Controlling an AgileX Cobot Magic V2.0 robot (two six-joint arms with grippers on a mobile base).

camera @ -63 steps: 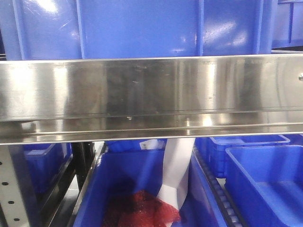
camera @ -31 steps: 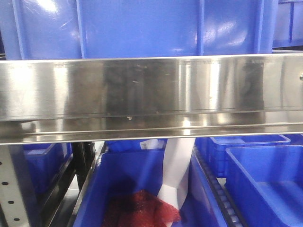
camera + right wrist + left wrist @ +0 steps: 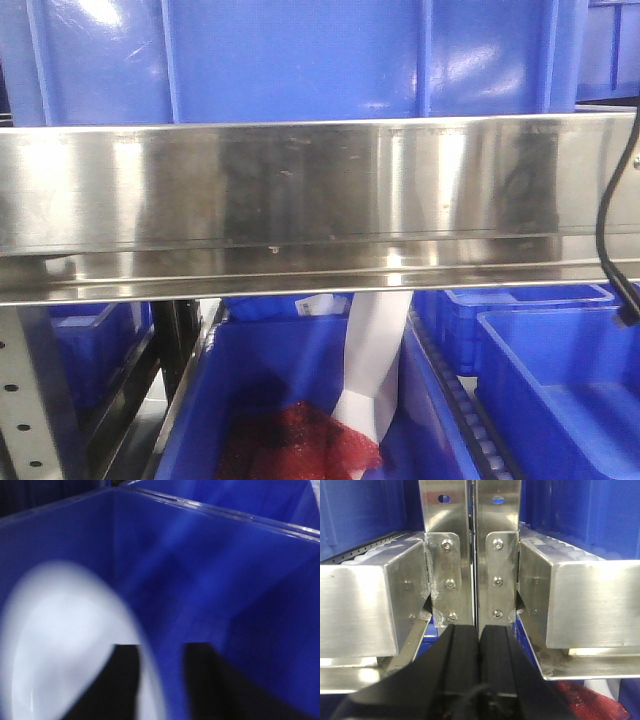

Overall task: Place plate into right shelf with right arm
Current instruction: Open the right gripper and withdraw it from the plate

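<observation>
In the right wrist view the white plate [image 3: 65,645] fills the lower left, blurred, inside a blue crate [image 3: 210,570]. My right gripper [image 3: 156,652] is open: its left finger lies over the plate, the plate's rim runs through the gap, and its right finger stands apart over blue plastic. The right shelf's steel rail [image 3: 300,200] crosses the front view, where neither plate nor gripper shows. My left gripper [image 3: 478,630] is shut and empty, in front of the rack's steel uprights [image 3: 495,580].
Blue crates stand above the rail [image 3: 300,60] and below at the right [image 3: 560,380]. A lower crate holds red mesh [image 3: 300,445] and a white object [image 3: 375,360]. A black cable [image 3: 604,200] hangs at the right edge. A perforated upright [image 3: 20,400] stands at the lower left.
A black cable has come into the front view at the right edge. The shelf and crates have not moved.
</observation>
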